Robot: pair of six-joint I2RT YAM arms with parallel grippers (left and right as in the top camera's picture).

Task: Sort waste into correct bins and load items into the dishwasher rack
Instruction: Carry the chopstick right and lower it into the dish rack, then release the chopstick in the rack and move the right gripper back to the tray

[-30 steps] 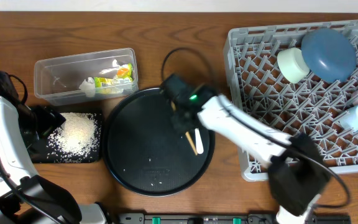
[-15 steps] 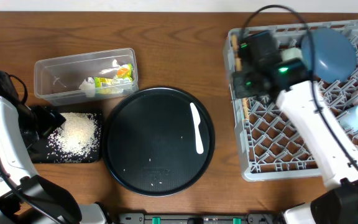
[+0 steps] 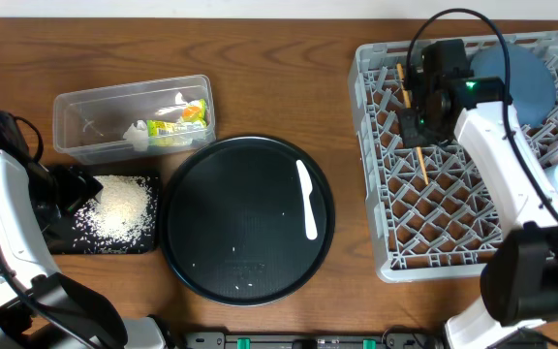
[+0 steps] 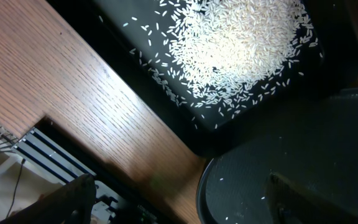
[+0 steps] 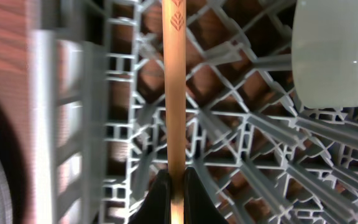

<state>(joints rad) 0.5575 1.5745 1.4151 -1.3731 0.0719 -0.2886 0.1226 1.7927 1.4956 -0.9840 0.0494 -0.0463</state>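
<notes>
We see the right gripper (image 5: 171, 186) clamped on the thin wooden stick (image 5: 173, 93), held lengthwise over the dishwasher rack (image 3: 368, 174), presumably to lay it flat inside. The left gripper (image 4: 185, 196) gapes wide, empty, beside the rice (image 4: 241, 43).

- A brown wooden table (image 3: 279, 78) with clear grain fills nearly the whole overhead view.
- A thin pale strip (image 3: 163, 8) runs beyond its far edge; what it is cannot be told.
- The light is even, with soft shadows and a mild sheen on the wood.
- In the left wrist view a dark rail (image 4: 55, 155) lies along the table's edge.
</notes>
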